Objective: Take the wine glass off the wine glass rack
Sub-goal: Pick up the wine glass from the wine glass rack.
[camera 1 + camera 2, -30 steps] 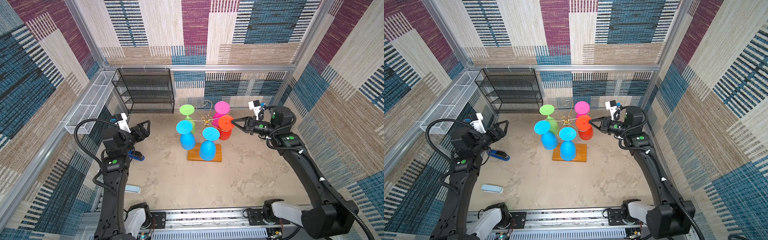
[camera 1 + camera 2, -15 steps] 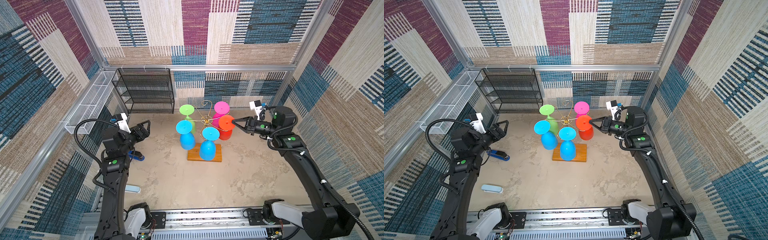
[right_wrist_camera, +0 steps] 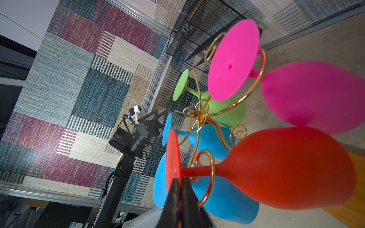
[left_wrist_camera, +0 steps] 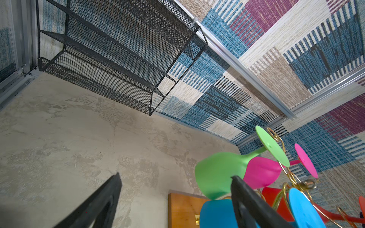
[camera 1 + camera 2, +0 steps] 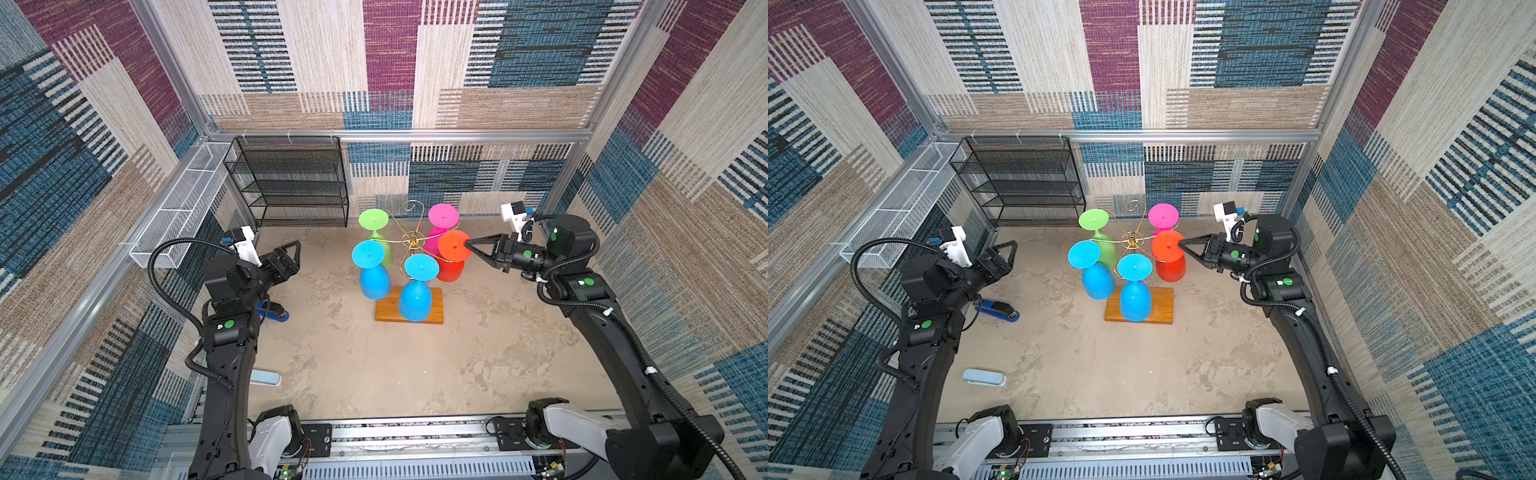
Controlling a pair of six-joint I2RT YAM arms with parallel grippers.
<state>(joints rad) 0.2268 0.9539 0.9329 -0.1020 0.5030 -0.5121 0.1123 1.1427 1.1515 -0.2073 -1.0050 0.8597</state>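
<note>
The wine glass rack (image 5: 411,241) is a gold wire stand on a wooden base (image 5: 386,309), with coloured wine glasses hanging upside down from its curled arms. My right gripper (image 5: 467,245) (image 5: 1181,245) is shut on the rim of the red wine glass's round foot (image 5: 453,246). In the right wrist view the fingertips (image 3: 180,178) pinch that foot edge, and the stem still sits inside a gold loop (image 3: 207,173). My left gripper (image 5: 291,259) (image 4: 175,176) stands open and empty, left of the rack and apart from it.
Green (image 5: 374,219), pink (image 5: 443,215) and two blue glasses (image 5: 368,254) (image 5: 421,266) hang close around the red one. A black mesh shelf unit (image 5: 291,183) stands at the back, with a white wire tray (image 5: 183,208) on the left wall. A blue tool (image 5: 272,313) and a pale blue object (image 5: 264,378) lie near the left arm.
</note>
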